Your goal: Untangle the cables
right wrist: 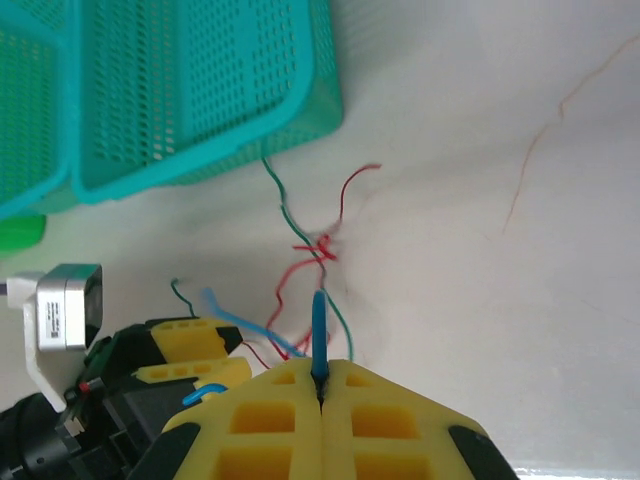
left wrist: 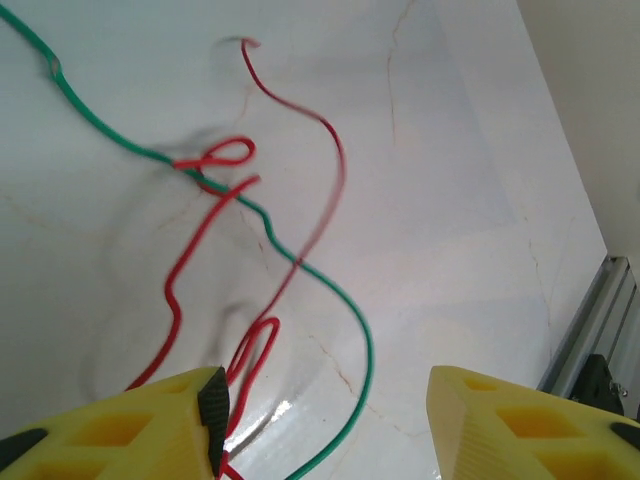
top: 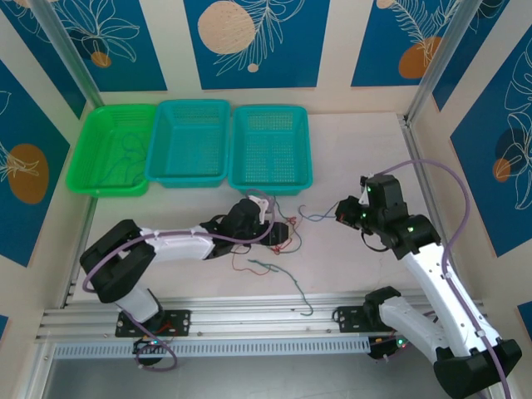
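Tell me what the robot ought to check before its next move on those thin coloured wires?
1. Right jaws gripping the blue wire: ok, shut on it.
2. Left jaws gripping a wire: not ok, open; the red wire passes beside one finger.
3. Red wire free of the green wire: not ok, they cross and loop together.
4. Blue wire free of that tangle: cannot tell.
5. Wires clear of the teal basket: cannot tell; the green wire reaches its edge.
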Tool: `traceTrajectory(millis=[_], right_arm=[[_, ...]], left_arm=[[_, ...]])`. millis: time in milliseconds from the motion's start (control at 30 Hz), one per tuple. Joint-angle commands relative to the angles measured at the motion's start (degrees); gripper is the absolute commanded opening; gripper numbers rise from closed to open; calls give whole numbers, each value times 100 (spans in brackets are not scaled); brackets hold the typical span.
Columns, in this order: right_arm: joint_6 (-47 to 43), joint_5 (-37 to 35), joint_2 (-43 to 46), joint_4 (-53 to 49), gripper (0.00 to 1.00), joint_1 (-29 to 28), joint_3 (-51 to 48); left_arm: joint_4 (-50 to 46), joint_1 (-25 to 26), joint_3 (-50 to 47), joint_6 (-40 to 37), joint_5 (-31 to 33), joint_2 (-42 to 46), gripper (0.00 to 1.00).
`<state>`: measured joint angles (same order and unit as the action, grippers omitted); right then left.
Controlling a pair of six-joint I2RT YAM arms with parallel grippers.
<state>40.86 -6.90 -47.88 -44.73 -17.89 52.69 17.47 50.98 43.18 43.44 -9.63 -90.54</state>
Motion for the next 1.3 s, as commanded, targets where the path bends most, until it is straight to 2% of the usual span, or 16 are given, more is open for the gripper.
traceTrajectory(millis=[0, 133, 267, 367, 467, 533, 600, 700, 767, 833, 867, 900, 967, 1100, 1200, 1267], right_arm=[[59, 100, -9, -198, 0, 172, 413], [-139, 846, -107, 254, 0, 208, 473], [126, 1630, -398, 777, 0, 177, 409], [483, 1960, -595, 1106, 0, 138, 392], [946, 2220, -737, 1343, 0, 140, 433], [1168, 2319, -766, 1441, 0, 136, 461], [1349, 2440, -800, 1546, 0, 129, 457], [1568, 2661, -889, 1712, 0, 45, 444], [1609, 2651, -955, 1756, 0, -78, 451], [1629, 2575, -999, 1766, 0, -229, 462], [1635, 2563, -1017, 1762, 0, -276, 462], [1629, 2561, -1022, 1757, 0, -313, 457], [1585, 2558, -1022, 1731, 0, -353, 436], [1368, 2490, -883, 1731, 23, -399, 383], [1270, 2441, -712, 1886, 37, -433, 344], [1210, 2421, -598, 2052, 40, -467, 306]], left_arm=[[-80, -194, -128, -170, 180, 374, 55], [585, -295, -242, -132, -497, 1041, 61], [656, -430, 25, 353, -655, 1694, 65], [1097, -570, 36, 1226, -841, 1744, 67], [1768, -572, -193, 1968, -744, 1651, 78], [1900, -573, -308, 2097, -623, 1610, 83], [1877, -573, -280, 1938, -666, 1580, 84], [1921, -572, -84, 1700, -942, 1489, 75], [1933, -574, 12, 1655, -969, 1451, 61], [1948, -592, 41, 1641, -900, 1451, 38], [1948, -604, 49, 1620, -867, 1467, 21], [1939, -608, 50, 1579, -818, 1486, 0], [1880, -660, 2, 1528, -644, 1601, 0], [1552, -1052, -86, 1386, -460, 1984, 0], [698, -1553, 94, 939, -493, 2400, 0], [3, -2051, 285, 632, -496, 2674, 0]])
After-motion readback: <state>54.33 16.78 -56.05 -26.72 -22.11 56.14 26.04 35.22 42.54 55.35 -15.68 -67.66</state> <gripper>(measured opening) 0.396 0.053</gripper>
